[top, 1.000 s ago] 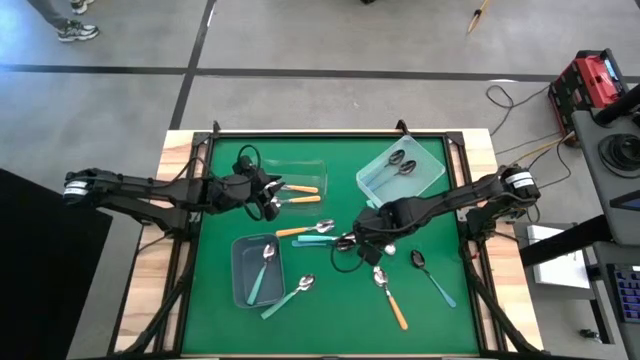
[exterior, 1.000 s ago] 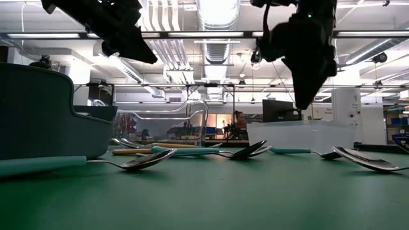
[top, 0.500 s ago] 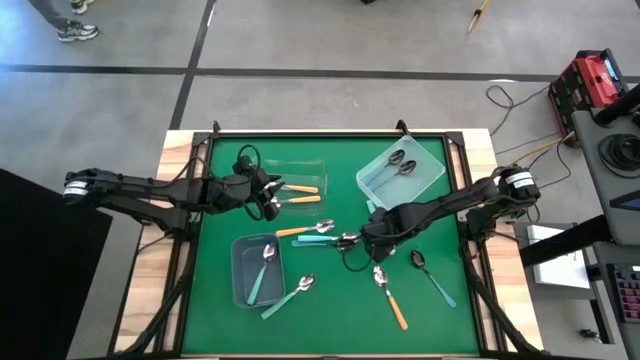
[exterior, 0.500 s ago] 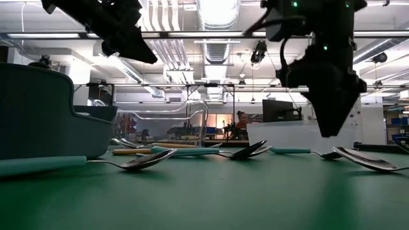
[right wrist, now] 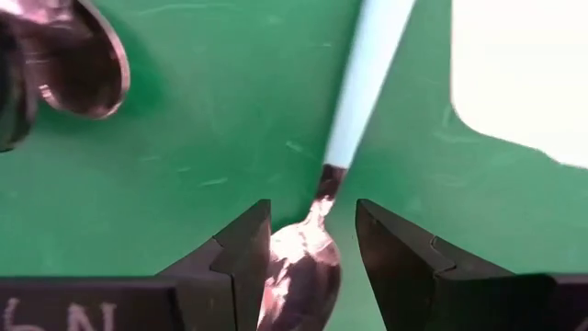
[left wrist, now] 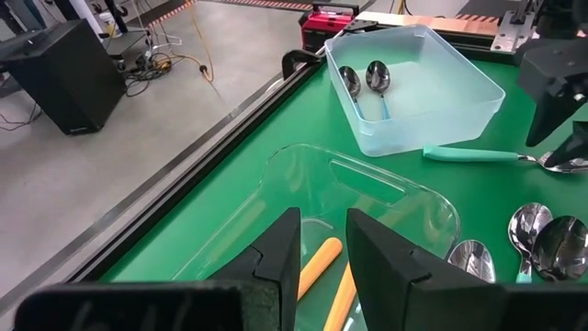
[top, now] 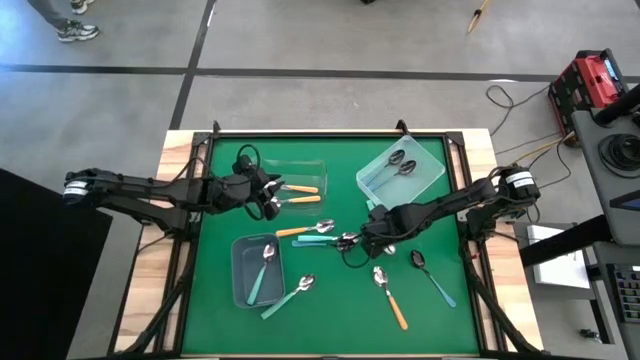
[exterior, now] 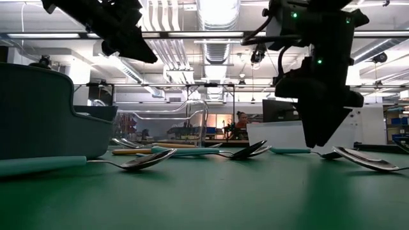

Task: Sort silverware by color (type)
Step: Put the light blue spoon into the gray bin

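The silverware is partly sorted. Two orange-handled spoons (top: 300, 194) lie in the clear bin (top: 315, 165), dark spoons (top: 400, 163) in the pale bin (top: 435, 170), and a teal spoon (top: 262, 270) in the grey bin (top: 240, 285). Several spoons lie loose on the green mat. My right gripper (right wrist: 312, 262) is open and points down. Its fingers stand on either side of a pale-teal spoon's neck and bowl (right wrist: 301, 276) without touching it. The same spoon (left wrist: 469, 154) shows in the left wrist view. My left gripper (left wrist: 322, 253) hovers slightly open over the clear bin, holding nothing.
Loose on the mat are an orange spoon (top: 392, 300), a blue spoon (top: 432, 275), a teal spoon (top: 290, 297) and an orange one (top: 298, 231) with a teal one (top: 315, 239). Another spoon bowl (right wrist: 78, 55) lies close to my right gripper. A raised dark rim (top: 300, 135) frames the mat.
My right gripper has come down toward the spoons in the middle of the mat and has rolled about its own axis. It now hangs just above the table. The spoons have not moved.
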Tool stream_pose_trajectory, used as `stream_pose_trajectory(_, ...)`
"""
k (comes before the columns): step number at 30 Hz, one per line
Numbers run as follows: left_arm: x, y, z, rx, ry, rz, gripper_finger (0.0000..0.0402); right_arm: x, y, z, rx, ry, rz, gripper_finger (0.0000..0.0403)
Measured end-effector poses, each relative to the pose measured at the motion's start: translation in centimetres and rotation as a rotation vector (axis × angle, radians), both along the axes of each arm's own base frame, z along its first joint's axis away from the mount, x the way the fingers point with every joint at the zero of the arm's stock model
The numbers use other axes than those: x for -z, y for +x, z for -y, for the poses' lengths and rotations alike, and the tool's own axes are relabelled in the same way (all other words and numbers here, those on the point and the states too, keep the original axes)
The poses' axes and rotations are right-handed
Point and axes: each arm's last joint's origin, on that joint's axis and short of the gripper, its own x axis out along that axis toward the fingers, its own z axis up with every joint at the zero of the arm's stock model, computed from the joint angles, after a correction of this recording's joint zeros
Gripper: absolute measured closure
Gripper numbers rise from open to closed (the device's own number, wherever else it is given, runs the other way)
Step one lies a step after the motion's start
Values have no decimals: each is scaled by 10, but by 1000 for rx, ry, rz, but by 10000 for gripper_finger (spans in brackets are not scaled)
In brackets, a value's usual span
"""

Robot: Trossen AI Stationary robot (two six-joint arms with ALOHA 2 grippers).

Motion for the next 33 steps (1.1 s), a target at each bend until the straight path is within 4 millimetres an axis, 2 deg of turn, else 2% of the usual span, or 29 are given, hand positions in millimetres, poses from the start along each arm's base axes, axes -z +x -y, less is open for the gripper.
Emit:
stream_pose_trajectory(12, -1, 0, 0, -2, 1, 8, 329, 7, 0, 2, 29, -38, 27, 250)
stream_pose_trajectory(22, -1, 0, 0, -2, 2, 10, 329, 25, 5, 1, 13, -54, -24, 252)
stream_pose_trajectory(27, -1, 1, 0, -2, 2, 15, 329, 26, 6, 1, 14, -49, -20, 272)
stream_pose_trajectory(33, -1, 1, 0, -2, 1, 14, 329, 26, 7, 1, 23, -42, -11, 316)
